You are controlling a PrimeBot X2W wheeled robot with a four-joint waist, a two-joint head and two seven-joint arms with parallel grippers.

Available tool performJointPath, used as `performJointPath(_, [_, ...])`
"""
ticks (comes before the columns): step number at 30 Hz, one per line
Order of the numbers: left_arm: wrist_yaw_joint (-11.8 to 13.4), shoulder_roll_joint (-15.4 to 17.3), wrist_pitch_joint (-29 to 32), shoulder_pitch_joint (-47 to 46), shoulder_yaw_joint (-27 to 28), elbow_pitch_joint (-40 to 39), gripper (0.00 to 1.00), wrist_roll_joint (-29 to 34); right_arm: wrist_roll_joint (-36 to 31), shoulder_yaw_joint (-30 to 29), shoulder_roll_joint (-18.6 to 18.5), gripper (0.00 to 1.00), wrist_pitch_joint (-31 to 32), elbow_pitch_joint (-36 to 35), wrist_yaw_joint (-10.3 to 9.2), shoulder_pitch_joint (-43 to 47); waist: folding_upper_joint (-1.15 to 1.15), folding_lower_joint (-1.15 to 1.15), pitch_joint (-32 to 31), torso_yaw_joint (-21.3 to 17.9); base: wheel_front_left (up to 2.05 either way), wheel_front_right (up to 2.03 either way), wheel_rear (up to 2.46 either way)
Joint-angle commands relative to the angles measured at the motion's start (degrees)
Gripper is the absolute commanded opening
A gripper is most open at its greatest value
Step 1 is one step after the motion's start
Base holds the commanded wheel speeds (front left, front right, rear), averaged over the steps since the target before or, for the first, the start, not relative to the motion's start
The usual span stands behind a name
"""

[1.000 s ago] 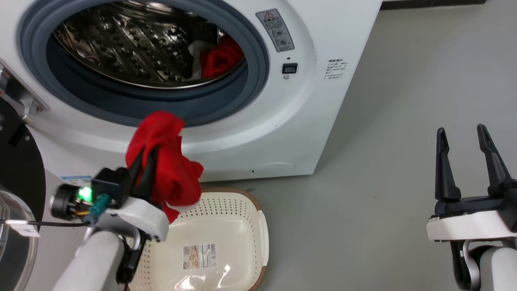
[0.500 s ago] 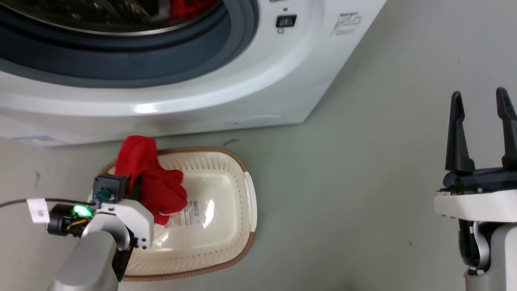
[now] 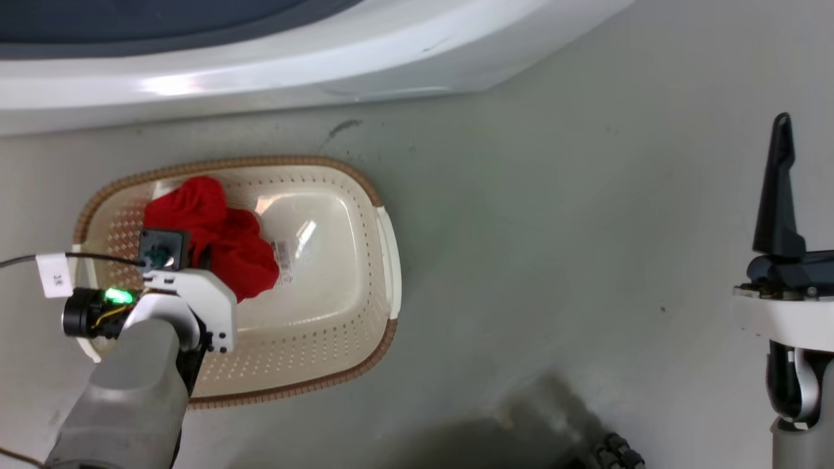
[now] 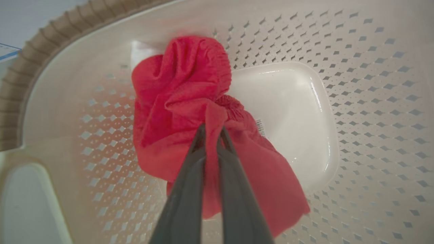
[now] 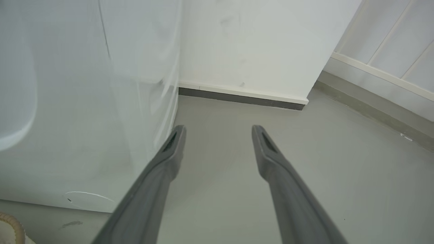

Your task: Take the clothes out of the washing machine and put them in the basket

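A red garment [image 3: 215, 238] from the clothes rests bunched in the left part of the cream basket [image 3: 365, 273]. In the left wrist view my left gripper [image 4: 212, 128] is shut on a fold of that red garment [image 4: 183, 88], low inside the basket [image 4: 373, 101]. The washing machine [image 3: 260, 65] shows as a white lower front along the head view's top; its drum is out of view. My right gripper [image 5: 217, 130] is open over the floor beside the washing machine [image 5: 84, 101]; one of its fingers [image 3: 776, 189] shows at the head view's right.
The basket's brown rim [image 4: 40, 51] curves round at the upper left. Grey floor [image 3: 554, 228] stretches between basket and right arm. A white wall with a dark baseboard [image 5: 237, 98] stands behind the machine. A dark shadow [image 3: 508, 436] lies at the bottom.
The head camera has tilted further down, so the machine slid up the picture. My left gripper has lowered the red garment from high above the basket down into the basket. The right gripper stays open.
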Motion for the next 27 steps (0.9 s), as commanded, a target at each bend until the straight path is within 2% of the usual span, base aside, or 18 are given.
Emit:
performJointPath(1, [0.0, -0.2, -0.3, -1.5, -0.2, 0.6, 0.00, 0.3, -0.8, -0.3, 0.0, 1.00, -0.1, -0.6, -0.06, -1.0, 0.00, -0.01, 2.9, 0.5, 0.00, 0.00, 0.00])
performJointPath(9, [0.5, -1.4, -0.6, -5.0, -0.3, 4.3, 0.00, -0.4, -4.0, -0.9, 0.0, 1.00, -0.1, -2.5, -0.05, -1.5, 0.00, -0.01, 6.5, 2.0, 0.00, 0.00, 0.00])
performJointPath(12, [-0.2, -2.3, -0.7, -5.1, 0.3, 4.8, 0.00, -1.3, -4.2, -1.6, 0.0, 1.00, -0.1, -2.7, -0.06, -1.4, 0.00, -0.01, 6.8, 2.4, 0.00, 0.00, 0.00])
performJointPath(14, [0.4, -2.6, -0.7, -4.8, 0.8, 5.0, 1.00, -1.9, -4.7, -1.3, 0.0, 1.00, -0.1, -2.2, -0.06, -1.0, 0.00, -0.01, 6.3, 2.5, 0.00, 0.00, 0.00])
performJointPath(20, [0.6, -2.9, -1.1, -2.6, 1.1, 5.2, 1.00, -2.5, -4.2, -0.2, 0.0, 1.00, -0.1, -0.4, -0.06, -1.3, 0.00, -0.01, 2.6, 2.0, 0.00, 0.00, 0.00])
performJointPath(27, [2.0, -2.1, -1.1, 2.9, 3.4, -3.3, 1.00, -1.7, -3.6, 0.7, 0.0, 1.00, -0.1, 3.7, -0.06, -0.7, 0.00, -0.01, -4.4, 1.9, 0.00, 0.00, 0.00])
